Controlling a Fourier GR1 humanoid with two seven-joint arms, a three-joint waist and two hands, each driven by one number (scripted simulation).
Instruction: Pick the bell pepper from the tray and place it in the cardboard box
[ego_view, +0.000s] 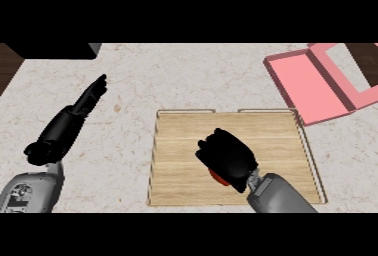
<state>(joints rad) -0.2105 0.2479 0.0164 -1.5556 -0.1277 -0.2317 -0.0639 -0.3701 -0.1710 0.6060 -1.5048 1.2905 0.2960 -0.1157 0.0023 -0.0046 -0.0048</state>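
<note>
Bell pepper is seen only as a small red patch under the right hand, whose black fingers are curled round it so that most of it is hidden. The red patch shows at the lower left of the palm, near the wrist, over the middle of the tray. Whether the pepper is lifted or rests on the tray cannot be told from this view.

The tray is flat and square, made of pale wood with grain running across it, and is edged by a thin raised rim with two handle cut-outs along the far side. It is set on a worktop of pale, marbled stone.

The cardboard box is placed beyond the tray's far right corner, just beside it. It is pink, rectangular and open, with a flap folded back on its right side. Nothing is seen between the right hand and the box.

The left hand is held well apart on the left, over bare worktop, its fingers straight and pressed together, pointing away. A dark block is seen at the far left edge.
</note>
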